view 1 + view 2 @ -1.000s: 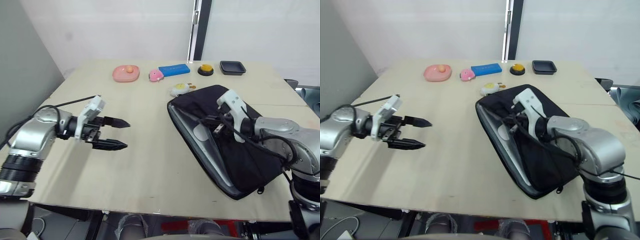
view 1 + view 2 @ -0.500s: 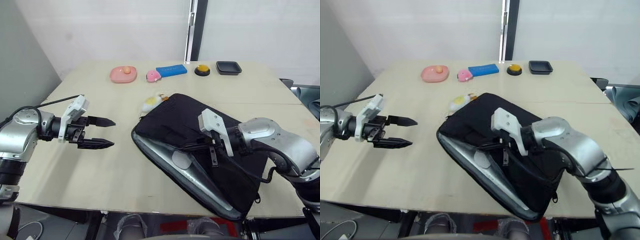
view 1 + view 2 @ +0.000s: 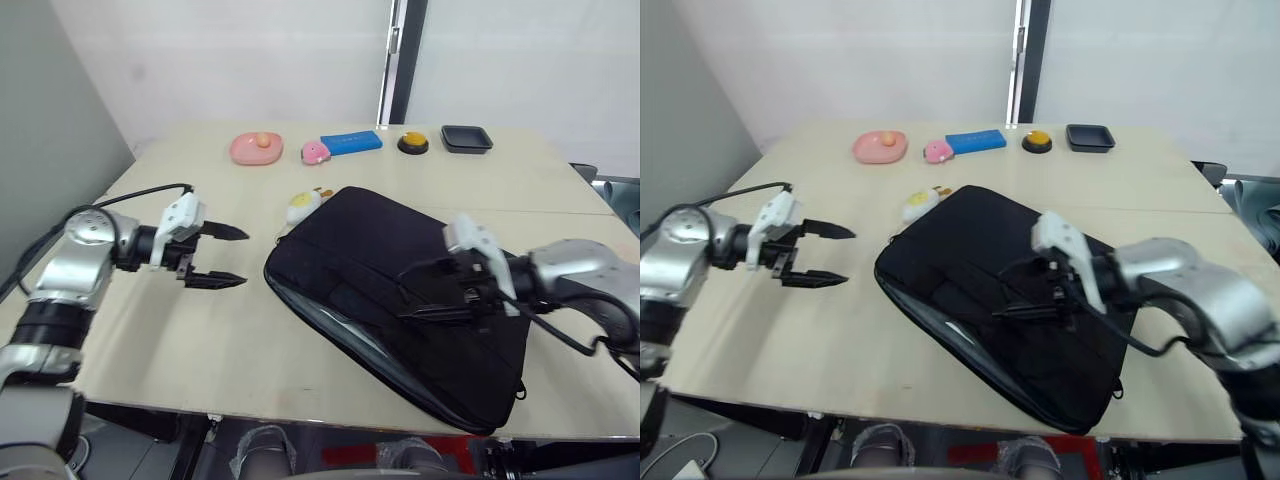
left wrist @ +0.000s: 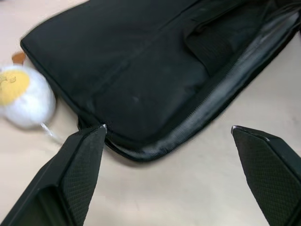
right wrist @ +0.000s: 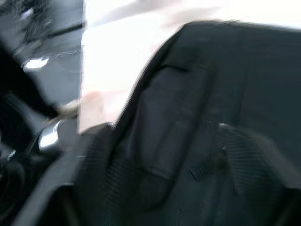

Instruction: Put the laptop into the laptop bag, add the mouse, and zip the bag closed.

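The black laptop bag (image 3: pixel 400 300) lies flat and askew on the table, its flap down, with a strip of grey lining showing along the unzipped near edge (image 4: pixel 197 117). The laptop and the mouse are hidden. My right gripper (image 3: pixel 422 292) hovers open just over the bag's top face, nothing between its fingers. My left gripper (image 3: pixel 245 258) stands open above the bare table, a short way left of the bag's near-left corner. In the left wrist view its fingers (image 4: pixel 80 160) frame that corner.
A white-and-yellow duck toy (image 3: pixel 300 207) touches the bag's far-left corner. Along the back stand a pink dish (image 3: pixel 255 148), a pink toy (image 3: pixel 315 152), a blue box (image 3: pixel 348 142), a yellow button (image 3: pixel 412 143) and a small black tray (image 3: pixel 466 138).
The right gripper has opened and let go of the bag's flap, which now lies down over the inside. The bag slid left and nearer, along with the duck toy. The left gripper stays open.
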Action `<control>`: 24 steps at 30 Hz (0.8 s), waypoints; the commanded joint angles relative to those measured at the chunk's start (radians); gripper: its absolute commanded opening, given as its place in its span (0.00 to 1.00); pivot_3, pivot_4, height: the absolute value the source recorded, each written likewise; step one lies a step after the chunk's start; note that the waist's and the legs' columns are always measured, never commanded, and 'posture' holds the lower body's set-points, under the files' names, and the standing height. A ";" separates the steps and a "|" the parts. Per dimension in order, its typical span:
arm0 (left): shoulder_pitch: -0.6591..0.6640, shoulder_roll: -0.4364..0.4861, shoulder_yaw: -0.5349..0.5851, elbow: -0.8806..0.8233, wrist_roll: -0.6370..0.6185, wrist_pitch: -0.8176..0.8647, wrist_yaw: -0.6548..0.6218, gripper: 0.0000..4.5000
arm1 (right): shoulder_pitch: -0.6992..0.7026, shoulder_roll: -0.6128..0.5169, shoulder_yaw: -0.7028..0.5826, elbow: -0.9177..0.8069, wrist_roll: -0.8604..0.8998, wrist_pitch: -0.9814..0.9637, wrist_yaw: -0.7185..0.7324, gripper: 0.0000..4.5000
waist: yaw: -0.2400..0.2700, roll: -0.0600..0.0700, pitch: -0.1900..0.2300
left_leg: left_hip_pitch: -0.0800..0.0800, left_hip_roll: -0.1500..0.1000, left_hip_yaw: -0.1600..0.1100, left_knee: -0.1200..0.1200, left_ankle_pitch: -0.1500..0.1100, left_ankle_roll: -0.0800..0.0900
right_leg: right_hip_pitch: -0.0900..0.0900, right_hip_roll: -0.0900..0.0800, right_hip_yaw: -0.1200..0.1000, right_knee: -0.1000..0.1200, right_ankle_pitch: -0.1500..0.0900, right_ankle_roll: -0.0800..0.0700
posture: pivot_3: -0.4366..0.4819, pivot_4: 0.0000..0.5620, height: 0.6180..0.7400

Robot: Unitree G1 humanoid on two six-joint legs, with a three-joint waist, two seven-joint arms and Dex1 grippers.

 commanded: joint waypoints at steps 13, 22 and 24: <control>-0.375 -0.279 -0.078 0.706 0.251 -0.492 0.013 1.00 | 0.958 0.324 -0.779 -0.430 0.162 -0.097 -0.209 0.99 | 0.025 -0.006 -0.004 | 0.001 -0.001 0.001 0.000 -0.002 0.001 | 0.001 -0.002 0.001 -0.003 -0.001 0.004 | 0.48 0.27 1.00; -0.387 -0.304 -0.076 0.738 0.271 -0.533 -0.040 1.00 | 1.108 0.284 -0.774 -0.430 0.233 -0.257 -0.289 0.99 | 0.026 -0.006 -0.004 | -0.001 -0.002 0.000 -0.004 -0.003 0.000 | 0.001 -0.003 -0.001 -0.009 -0.001 0.007 | 0.48 0.27 1.00; -0.385 -0.300 -0.092 0.722 0.243 -0.516 -0.050 1.00 | 1.121 0.274 -0.780 -0.430 0.249 -0.268 -0.303 0.99 | 0.027 -0.006 -0.004 | -0.001 -0.002 0.000 -0.005 -0.003 0.000 | 0.001 -0.003 -0.001 -0.010 -0.001 0.007 | 0.48 0.27 1.00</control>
